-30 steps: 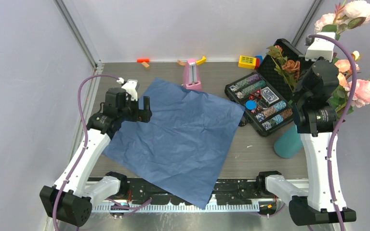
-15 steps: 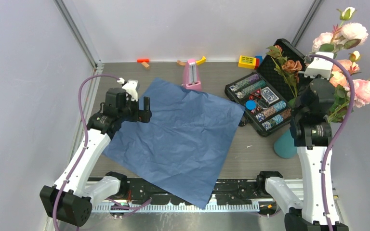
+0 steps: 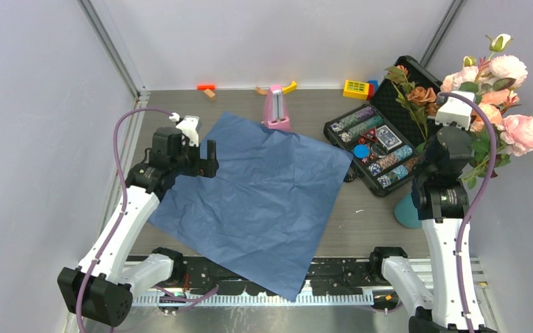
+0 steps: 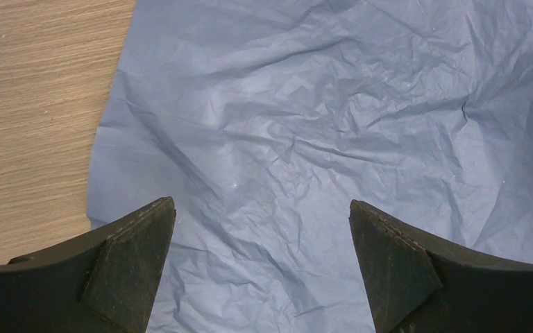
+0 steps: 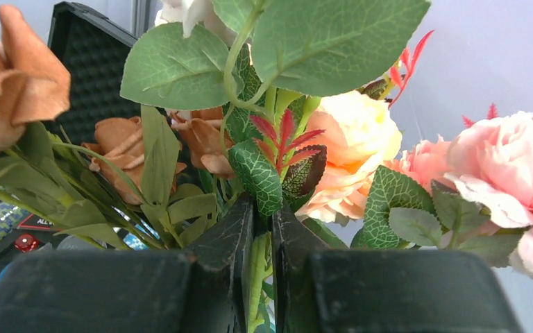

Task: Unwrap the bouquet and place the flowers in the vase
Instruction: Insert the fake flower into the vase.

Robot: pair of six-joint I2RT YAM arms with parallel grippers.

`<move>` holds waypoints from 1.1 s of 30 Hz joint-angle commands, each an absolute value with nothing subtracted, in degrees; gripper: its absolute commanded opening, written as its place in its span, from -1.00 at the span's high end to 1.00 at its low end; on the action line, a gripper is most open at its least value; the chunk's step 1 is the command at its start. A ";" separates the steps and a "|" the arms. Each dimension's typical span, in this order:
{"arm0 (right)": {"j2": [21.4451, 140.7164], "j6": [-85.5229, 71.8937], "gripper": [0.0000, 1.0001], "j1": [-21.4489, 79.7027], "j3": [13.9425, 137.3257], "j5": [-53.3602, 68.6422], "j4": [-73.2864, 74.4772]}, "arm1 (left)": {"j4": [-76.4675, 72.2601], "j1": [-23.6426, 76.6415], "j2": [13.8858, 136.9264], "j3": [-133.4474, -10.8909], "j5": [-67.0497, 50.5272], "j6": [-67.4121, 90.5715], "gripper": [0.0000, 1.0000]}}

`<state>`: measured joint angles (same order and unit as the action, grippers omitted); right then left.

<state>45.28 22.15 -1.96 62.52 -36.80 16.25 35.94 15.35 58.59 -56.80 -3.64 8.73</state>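
Over by the right edge of the table, the right gripper (image 5: 262,239) is pinched nearly closed on the green stems (image 5: 257,267) of the flowers (image 3: 524,132), holding them up in the air. Only the right wrist view shows that grip; from the top the right arm (image 3: 444,236) blocks it. The top view does show the vase (image 3: 404,211) though. It's teal, near the right edge and mostly hidden behind that arm, so I can't tell if anything's inside. The left wrist view has the left gripper (image 4: 261,205) spread wide with nothing in it, hovering over the crumpled blue paper (image 3: 257,201), which lies flat mid-table with a corner past the near edge. The open black case (image 3: 416,66) toward the far right corner holds poker chips (image 3: 350,121) and playing cards (image 3: 388,137).
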 commanded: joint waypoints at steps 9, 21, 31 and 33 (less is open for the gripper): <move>42.83 19.03 0.97 -2.12 59.49 -39.70 17.97 | 34.61 15.47 58.53 -56.77 -5.05 8.60 -0.99; 40.16 15.92 0.76 -2.11 58.39 -38.61 21.45 | 34.63 15.56 57.70 -56.59 -4.43 8.96 -0.99; 39.30 14.68 0.35 -2.11 59.82 -36.96 25.12 | 34.67 15.56 56.99 -56.55 -4.13 8.96 -0.99; 39.03 14.46 0.30 -2.11 59.96 -36.61 25.65 | 34.66 15.62 56.92 -56.60 -3.89 9.09 -0.99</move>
